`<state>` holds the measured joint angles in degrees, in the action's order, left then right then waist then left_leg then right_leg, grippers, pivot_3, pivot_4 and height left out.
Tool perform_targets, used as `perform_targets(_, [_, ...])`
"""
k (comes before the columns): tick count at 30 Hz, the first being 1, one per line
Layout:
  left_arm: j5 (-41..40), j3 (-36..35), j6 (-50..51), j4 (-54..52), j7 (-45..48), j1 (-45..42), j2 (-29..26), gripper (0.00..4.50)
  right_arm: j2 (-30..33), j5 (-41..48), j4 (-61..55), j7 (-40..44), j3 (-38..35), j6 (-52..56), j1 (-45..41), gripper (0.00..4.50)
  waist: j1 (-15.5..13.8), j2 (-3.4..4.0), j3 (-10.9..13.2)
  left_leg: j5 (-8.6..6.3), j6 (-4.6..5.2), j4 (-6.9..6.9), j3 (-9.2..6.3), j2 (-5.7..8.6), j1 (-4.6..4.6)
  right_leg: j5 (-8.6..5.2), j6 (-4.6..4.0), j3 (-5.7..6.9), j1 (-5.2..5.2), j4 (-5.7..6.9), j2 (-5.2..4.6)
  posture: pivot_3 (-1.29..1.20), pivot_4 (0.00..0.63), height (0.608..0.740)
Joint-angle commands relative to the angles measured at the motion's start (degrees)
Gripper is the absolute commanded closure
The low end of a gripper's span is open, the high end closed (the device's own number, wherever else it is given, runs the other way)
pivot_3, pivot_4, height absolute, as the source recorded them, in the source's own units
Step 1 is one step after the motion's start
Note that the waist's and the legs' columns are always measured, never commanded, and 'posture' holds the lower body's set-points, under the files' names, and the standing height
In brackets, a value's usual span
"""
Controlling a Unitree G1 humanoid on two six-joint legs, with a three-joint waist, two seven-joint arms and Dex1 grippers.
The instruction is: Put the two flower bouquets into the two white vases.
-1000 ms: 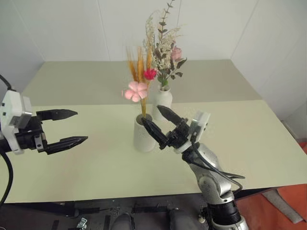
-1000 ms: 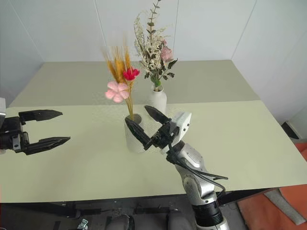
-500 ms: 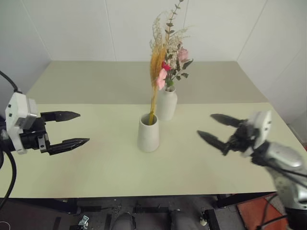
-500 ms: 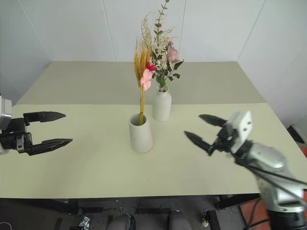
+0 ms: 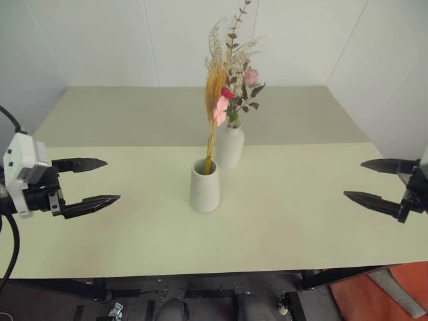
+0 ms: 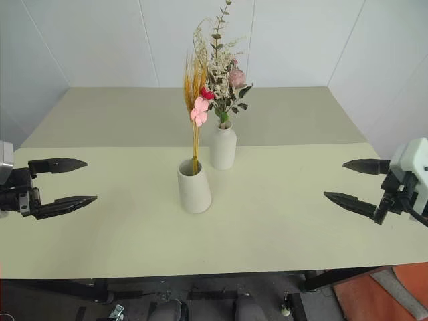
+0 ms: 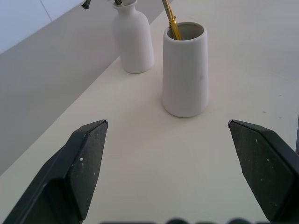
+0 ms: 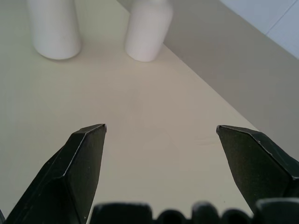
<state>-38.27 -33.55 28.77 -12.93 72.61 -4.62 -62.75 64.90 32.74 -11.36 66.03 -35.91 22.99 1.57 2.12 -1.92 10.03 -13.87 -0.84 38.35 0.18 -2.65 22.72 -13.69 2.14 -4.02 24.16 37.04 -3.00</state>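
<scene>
Both bouquets are standing in their vases mid-table, slim yellow bunch (image 5: 215,110) in the cone vase (image 5: 204,185), bushy bunch (image 6: 223,80) in the bottle vase (image 6: 223,146) just behind, while left gripper (image 5: 92,182) and right gripper (image 6: 352,182) are hovering wide-jawed, empty, at opposite table (image 5: 301,221) edges; left wrist view is showing the yellow stems inside the cone's mouth.

Left end effector (image 5: 93,180) and right end effector (image 5: 373,180) wide apart, empty.

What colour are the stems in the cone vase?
Golden yellow stems, clearest in the left wrist view.
</scene>
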Motion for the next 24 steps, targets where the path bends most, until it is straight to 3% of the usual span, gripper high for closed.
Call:
perform_targets(1, [0.9, 0.6, -2.0, 1.6, 0.8, -2.1, -1.6, 0.0, 2.0, 1.2, 0.0, 4.0, -7.0, 1.9, 1.1, 0.05, 0.0, 0.0, 0.0, 0.0, 0.0, 0.0, 0.0, 0.0, 0.01, 0.0, 0.0, 0.0, 0.01, 0.0, 0.0, 0.0, 0.15, 0.74])
perform_targets(5, [1.4, 0.8, -2.7, 2.5, 1.5, -2.2, -1.6, 0.0, 1.3, 1.5, -2.3, 3.9, -8.1, 4.7, 2.2, 0.05, 0.0, 0.0, 0.0, 0.0, 0.0, 0.0, 0.0, 0.0, 0.0, 0.0, 0.0, 0.01, -0.01, -0.01, 0.0, 0.0, 0.15, 0.74])
perform_targets(24, [1.9, -4.4, -0.5, 2.1, 4.8, 1.6, -4.6, 0.0, -1.4, 1.1, -4.8, -1.2, 1.0, 6.0, -2.6, 0.05, 0.3, 0.0, 0.0, 0.0, 0.0, 0.0, 0.01, -0.02, -0.01, -0.01, 0.01, 0.0, 0.0, 0.0, 0.01, 0.0, 0.15, 0.74])
